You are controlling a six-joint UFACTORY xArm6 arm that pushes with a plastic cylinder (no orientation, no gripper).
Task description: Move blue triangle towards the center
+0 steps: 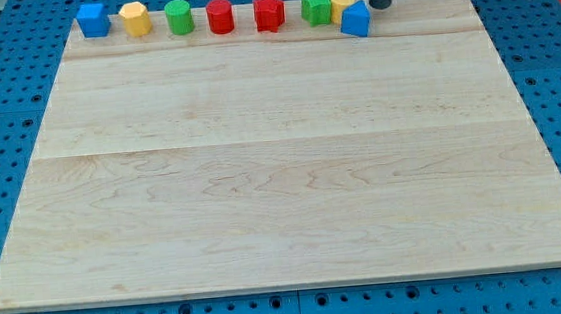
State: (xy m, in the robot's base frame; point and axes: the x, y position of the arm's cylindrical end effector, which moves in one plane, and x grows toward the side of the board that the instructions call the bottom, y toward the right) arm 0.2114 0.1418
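The blue triangle (355,19) lies near the top edge of the wooden board (282,177), right of the middle. It touches a yellow block (341,2) just behind it. My tip (380,6) is the lower end of the dark rod, just to the right of the blue triangle and slightly above it in the view, close to it with a small gap.
A row of blocks runs along the board's top edge: blue cube (93,19), yellow hexagon (134,18), green cylinder (179,16), red cylinder (220,16), red star (268,12), green star (316,7). A blue pegboard surrounds the board.
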